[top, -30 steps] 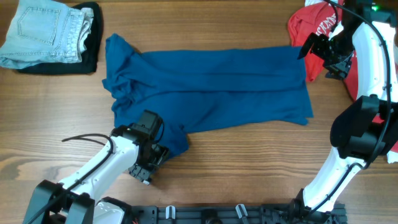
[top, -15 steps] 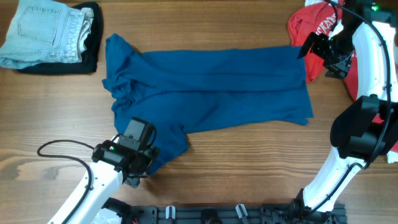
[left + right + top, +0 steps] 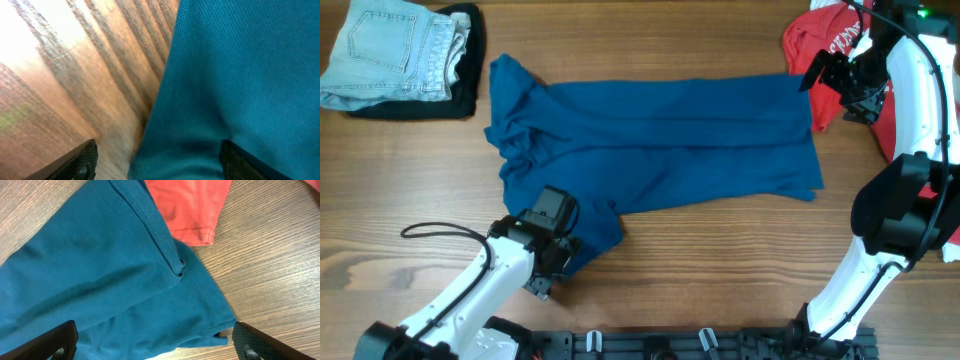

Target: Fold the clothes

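The dark-blue shirt [image 3: 660, 140] lies spread across the table's middle, bunched at its left end. My left gripper [image 3: 552, 268] is open at the shirt's lower-left corner. In the left wrist view [image 3: 157, 162] the blue cloth edge [image 3: 235, 75] lies between its fingers [image 3: 82, 159]. My right gripper [image 3: 818, 78] is open over the shirt's upper-right corner. In the right wrist view [image 3: 155, 342] blue cloth [image 3: 100, 270] lies under it. The red T-shirt [image 3: 820, 35] with white lettering lies at the far right and also shows in the right wrist view [image 3: 187, 205]. No white garment shows.
A folded pair of light jeans [image 3: 390, 50] lies on a black garment [image 3: 470, 55] at the back left. Bare wooden table [image 3: 720, 260] runs along the front. My right arm's white links [image 3: 920, 120] stand along the right edge.
My left arm swung back and then forward while its gripper stayed at the shirt's lower-left corner. The shirt and the right arm have not moved.
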`<state>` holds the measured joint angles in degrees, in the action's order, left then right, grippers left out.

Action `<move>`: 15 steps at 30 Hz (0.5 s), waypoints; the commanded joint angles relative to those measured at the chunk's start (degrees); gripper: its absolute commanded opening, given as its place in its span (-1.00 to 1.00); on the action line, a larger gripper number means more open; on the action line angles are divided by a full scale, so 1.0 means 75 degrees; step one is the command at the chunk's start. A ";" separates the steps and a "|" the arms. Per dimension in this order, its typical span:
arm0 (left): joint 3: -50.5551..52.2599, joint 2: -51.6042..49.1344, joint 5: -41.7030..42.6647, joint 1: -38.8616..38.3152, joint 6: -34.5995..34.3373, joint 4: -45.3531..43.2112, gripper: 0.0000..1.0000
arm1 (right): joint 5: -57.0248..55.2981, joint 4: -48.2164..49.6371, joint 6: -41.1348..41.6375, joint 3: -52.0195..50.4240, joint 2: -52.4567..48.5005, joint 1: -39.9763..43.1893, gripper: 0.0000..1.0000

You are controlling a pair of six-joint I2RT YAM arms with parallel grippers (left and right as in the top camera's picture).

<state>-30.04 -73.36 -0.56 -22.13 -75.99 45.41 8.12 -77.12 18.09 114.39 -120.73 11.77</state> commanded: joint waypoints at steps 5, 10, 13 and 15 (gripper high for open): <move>0.0108 -0.0694 0.0501 0.0015 -0.0125 -0.0688 -0.10 | 0.0117 0.0023 -0.0070 -0.0067 0.0140 -0.0047 0.99; 0.0105 -0.0676 0.0510 0.0090 -0.0122 -0.1011 -0.92 | 0.0117 0.0009 -0.0064 -0.0067 0.0140 -0.0047 0.98; -0.0178 -0.0388 0.0615 0.0612 0.0635 -0.1023 -0.92 | 0.0117 -0.0201 -0.0076 -0.0067 0.0140 -0.0047 0.94; -0.0621 -0.0052 0.0600 0.1096 0.1498 -0.1003 -0.92 | 0.0117 -0.0475 -0.0073 -0.0067 0.0140 -0.0047 0.87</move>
<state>-31.16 -76.29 4.19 -18.55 -74.17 38.24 8.12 -79.05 18.02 114.39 -120.73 11.77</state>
